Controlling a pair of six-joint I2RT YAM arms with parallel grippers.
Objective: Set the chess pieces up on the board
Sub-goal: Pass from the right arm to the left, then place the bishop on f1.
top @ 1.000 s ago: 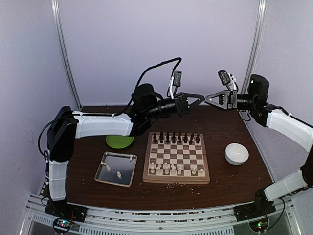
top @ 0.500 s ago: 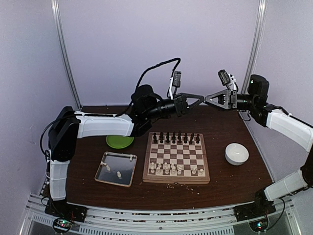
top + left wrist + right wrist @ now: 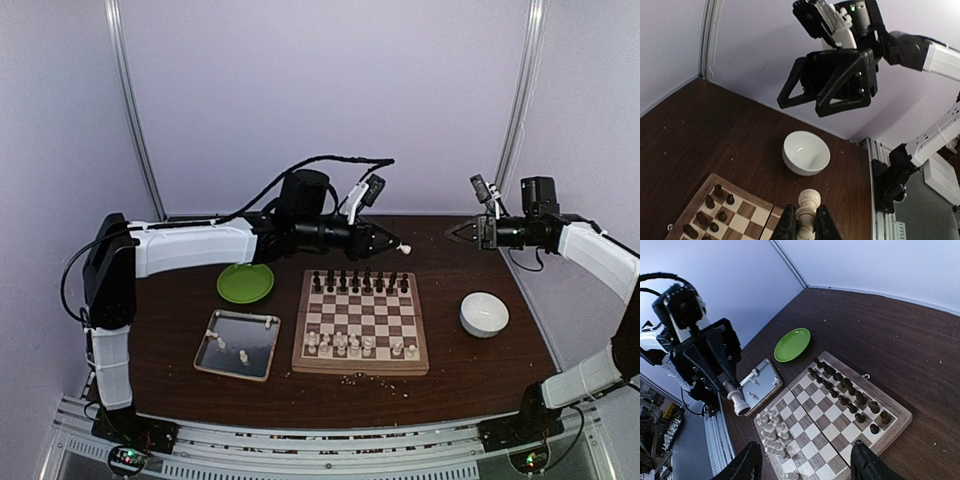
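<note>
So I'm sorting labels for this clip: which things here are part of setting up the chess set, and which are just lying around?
Part of the job: board; dark pieces on its far rows; cream pieces on its near rows; a cream chessman in the left gripper; at least three cream chessmen in the metal tray.
Lying about: green plate; white bowl; pale crumbs.

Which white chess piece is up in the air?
The cream piece pinched in the left gripper; other white pieces sit on the board or in the tray.
</note>
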